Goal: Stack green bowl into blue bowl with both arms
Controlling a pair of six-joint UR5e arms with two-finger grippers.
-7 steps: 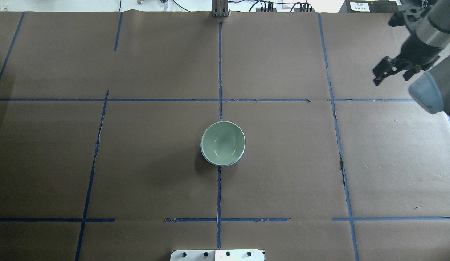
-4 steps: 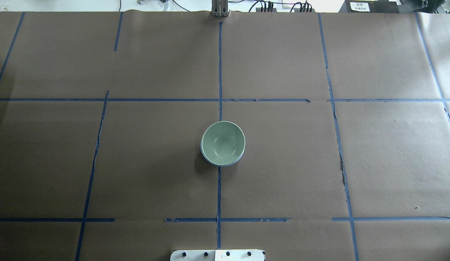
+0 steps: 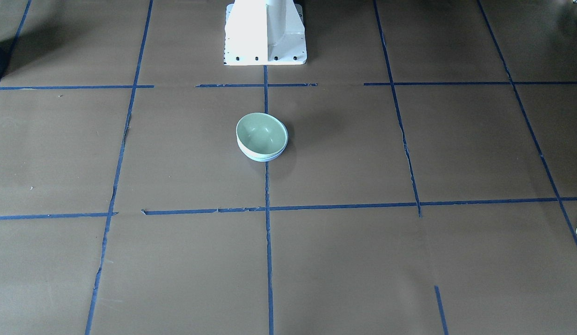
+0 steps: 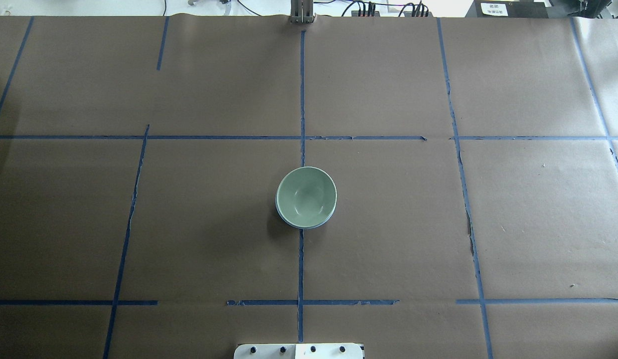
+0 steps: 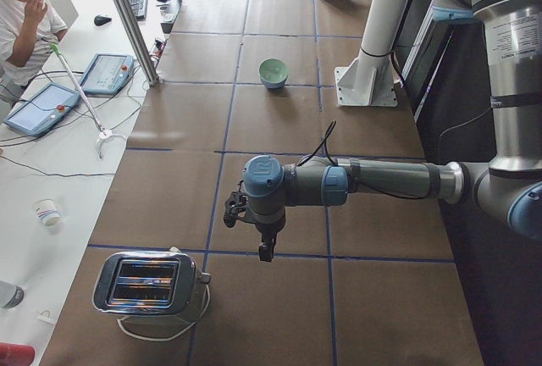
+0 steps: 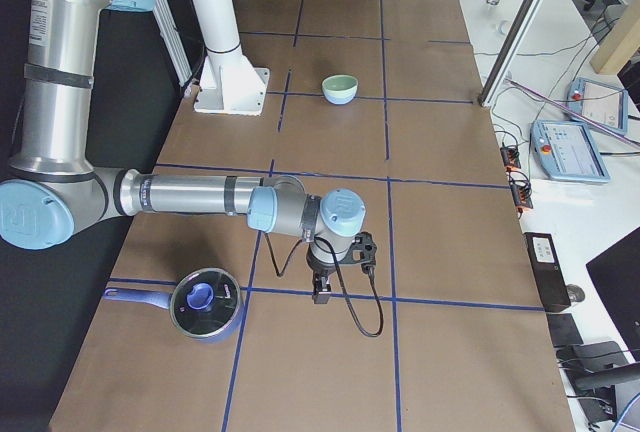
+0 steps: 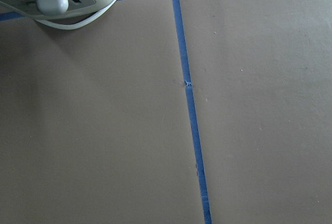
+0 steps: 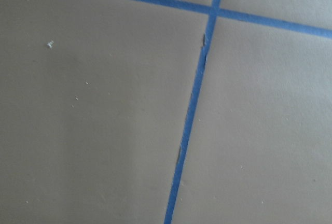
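Bowls: green bowl (image 4: 306, 195) sits nested in blue bowl (image 4: 304, 226), mid worktop (image 4: 388, 224). My left end effector (image 5: 266, 252) & right end effector (image 6: 322, 295) hang well apart from it; both open. Park w/o nearing stack.

Nothing can be read in any view. A white label (image 4: 494, 8) on a black box (image 4: 528, 10) at the table's far edge carries a few lines of dark print, too small to make out. The screen of the pendant (image 6: 570, 150) on the side bench is also too small and blurred.
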